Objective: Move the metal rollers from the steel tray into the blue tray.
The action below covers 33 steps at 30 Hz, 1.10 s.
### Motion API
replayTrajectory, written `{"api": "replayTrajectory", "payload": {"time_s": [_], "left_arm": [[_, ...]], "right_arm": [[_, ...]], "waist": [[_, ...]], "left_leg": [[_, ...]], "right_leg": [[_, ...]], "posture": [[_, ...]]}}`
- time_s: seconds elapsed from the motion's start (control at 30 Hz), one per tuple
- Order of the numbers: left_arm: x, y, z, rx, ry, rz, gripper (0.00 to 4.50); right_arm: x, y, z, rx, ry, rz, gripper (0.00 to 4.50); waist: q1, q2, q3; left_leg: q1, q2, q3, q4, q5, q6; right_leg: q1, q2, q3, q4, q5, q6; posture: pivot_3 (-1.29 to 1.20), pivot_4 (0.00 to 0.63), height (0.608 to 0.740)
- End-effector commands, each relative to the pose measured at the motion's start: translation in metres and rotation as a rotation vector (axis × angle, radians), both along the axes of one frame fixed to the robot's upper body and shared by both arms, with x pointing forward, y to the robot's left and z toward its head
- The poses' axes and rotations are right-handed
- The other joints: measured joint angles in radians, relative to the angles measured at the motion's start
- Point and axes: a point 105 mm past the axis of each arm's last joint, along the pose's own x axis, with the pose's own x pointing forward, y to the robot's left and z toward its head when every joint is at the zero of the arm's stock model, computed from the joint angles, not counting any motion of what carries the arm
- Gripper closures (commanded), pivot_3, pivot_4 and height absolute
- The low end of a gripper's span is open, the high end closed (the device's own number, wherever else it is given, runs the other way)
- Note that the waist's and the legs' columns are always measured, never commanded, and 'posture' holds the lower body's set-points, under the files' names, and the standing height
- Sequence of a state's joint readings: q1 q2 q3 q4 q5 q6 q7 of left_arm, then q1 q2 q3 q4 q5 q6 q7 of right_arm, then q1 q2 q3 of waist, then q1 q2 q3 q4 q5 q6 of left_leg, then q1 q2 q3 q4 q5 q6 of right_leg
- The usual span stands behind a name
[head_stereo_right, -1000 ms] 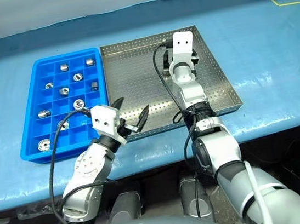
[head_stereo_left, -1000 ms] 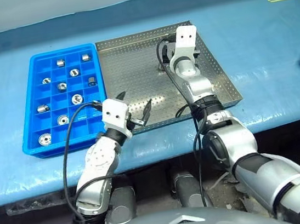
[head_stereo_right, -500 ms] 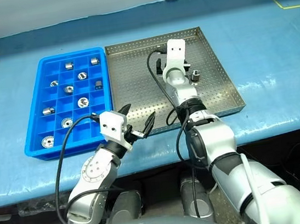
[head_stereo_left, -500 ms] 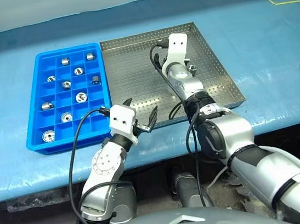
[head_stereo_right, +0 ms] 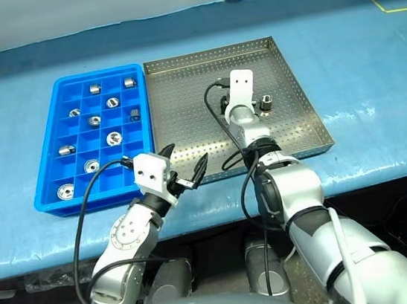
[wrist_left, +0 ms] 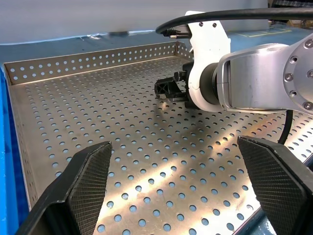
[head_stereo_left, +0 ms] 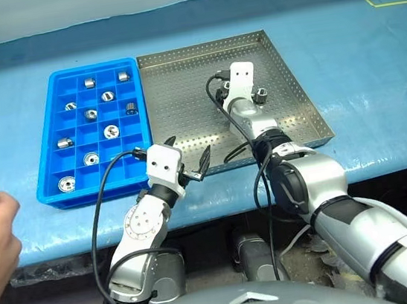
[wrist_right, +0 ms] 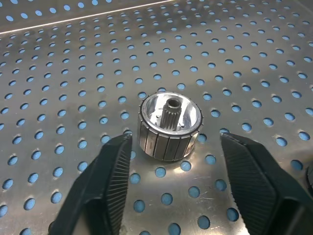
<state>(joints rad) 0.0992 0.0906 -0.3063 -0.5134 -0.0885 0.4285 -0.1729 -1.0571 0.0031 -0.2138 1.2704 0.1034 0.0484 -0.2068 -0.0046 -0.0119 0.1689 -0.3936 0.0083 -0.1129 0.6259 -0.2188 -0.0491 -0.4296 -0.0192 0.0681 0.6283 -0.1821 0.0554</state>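
Our right end effector (wrist_right: 171,196) is down in the steel tray (head_stereo_right: 182,102), fingers spread on either side of one metal roller (wrist_right: 170,126), not touching it. We think we should squeeze slowly and evenly so it stays upright. The roller is shiny, ribbed, with a toothed post in its hollow middle. Our left end effector (head_stereo_right: 187,168) is spread wide near the tray's front edge.
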Motion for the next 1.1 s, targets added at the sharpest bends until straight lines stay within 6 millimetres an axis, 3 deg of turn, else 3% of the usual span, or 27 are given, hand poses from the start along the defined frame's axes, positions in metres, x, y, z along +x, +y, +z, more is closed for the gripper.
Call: {"api": "replayTrajectory", "payload": {"time_s": [0.03, 0.23, 0.6, 0.93, 1.03, 1.1], "left_arm": [[-0.003, -0.003, 0.017, -0.018, -0.063, -0.008, 0.0], [-0.002, -0.003, 0.016, -0.021, -0.062, -0.005, 0.0], [-0.003, -0.003, 0.013, -0.031, -0.047, -0.003, 0.0], [0.0, -0.01, 0.013, -0.037, -0.039, -0.052, 0.0], [0.003, -0.01, 0.015, -0.038, -0.046, -0.054, 0.0], [0.004, -0.009, 0.016, -0.037, -0.048, -0.055, 0.0]], "right_arm": [[0.006, -0.001, 0.016, 0.011, -0.061, -0.005, 2.57], [0.006, -0.001, 0.017, 0.005, -0.063, -0.015, 4.46], [-0.009, 0.005, -0.003, 0.015, -0.034, -0.067, 4.46], [-0.019, -0.001, 0.038, 0.07, -0.189, -0.079, 4.46], [-0.023, -0.001, 0.053, 0.079, -0.233, -0.073, 3.87], [-0.025, -0.004, 0.059, 0.057, -0.25, -0.088, 3.21]], "waist": [[0.0, 0.0, 0.0], [0.001, 0.0, 0.0], [0.004, 0.0, 0.0], [-0.003, 0.001, 0.0], [-0.007, 0.002, -0.001], [-0.009, 0.002, -0.001]], "left_leg": [[0.0, 0.0, 0.0, 0.0, 0.0, 0.0], [0.0, 0.0, 0.0, 0.0, 0.0, 0.0], [0.0, 0.0, 0.0, 0.0, 0.0, 0.0], [0.0, 0.0, 0.0, 0.001, 0.0, 0.0], [0.0, 0.0, 0.0, 0.001, 0.0, 0.0], [0.0, 0.0, 0.0, 0.001, 0.0, 0.0]], "right_leg": [[0.0, 0.0, 0.0, 0.0, 0.0, 0.0], [0.0, 0.0, 0.0, 0.0, 0.0, 0.0], [0.0, 0.0, 0.0, 0.0, 0.0, 0.0], [0.0, 0.0, 0.0, 0.0, 0.0, 0.0], [0.0, 0.0, 0.0, 0.0, 0.0, 0.0], [0.0, 0.0, 0.0, 0.0, 0.0, 0.0]], "posture": [[0.25, 0.15, 0.74], [0.25, 0.15, 0.74], [0.23, 0.15, 0.74], [0.16, 0.15, 0.74], [0.14, 0.15, 0.74], [0.14, 0.15, 0.74]]}}
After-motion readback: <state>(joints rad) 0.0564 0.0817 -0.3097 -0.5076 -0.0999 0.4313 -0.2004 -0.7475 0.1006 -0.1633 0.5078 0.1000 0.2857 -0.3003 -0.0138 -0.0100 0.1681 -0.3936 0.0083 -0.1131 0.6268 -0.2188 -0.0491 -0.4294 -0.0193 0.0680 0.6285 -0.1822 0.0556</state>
